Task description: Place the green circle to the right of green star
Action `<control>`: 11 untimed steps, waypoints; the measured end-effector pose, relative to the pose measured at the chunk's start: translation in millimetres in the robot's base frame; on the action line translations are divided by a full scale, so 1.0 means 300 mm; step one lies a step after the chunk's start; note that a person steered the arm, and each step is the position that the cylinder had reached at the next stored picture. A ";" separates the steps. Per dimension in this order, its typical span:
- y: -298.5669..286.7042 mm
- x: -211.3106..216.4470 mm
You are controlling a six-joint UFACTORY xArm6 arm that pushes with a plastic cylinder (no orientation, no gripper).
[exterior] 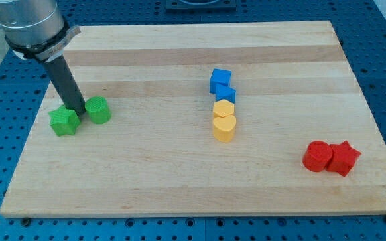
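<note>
The green star (63,122) lies near the left edge of the wooden board (179,181). The green circle (98,110) sits just to its right and slightly higher in the view, almost touching it. My tip (78,111) stands between the two green blocks, against the star's upper right side and the circle's left side. The dark rod rises up and to the left from there.
Two blue blocks (221,84) and two yellow blocks (224,121) form a column at the board's centre. A red circle (317,156) and a red star (343,158) sit together at the lower right.
</note>
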State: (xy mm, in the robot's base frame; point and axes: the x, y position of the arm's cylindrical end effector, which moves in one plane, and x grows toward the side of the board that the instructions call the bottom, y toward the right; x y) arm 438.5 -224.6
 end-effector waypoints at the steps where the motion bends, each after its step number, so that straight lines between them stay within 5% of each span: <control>1: 0.012 -0.095; 2: 0.066 -0.170; 4: 0.115 -0.009; 6: 0.153 -0.031; 7: 0.275 0.124; 11: 0.283 0.159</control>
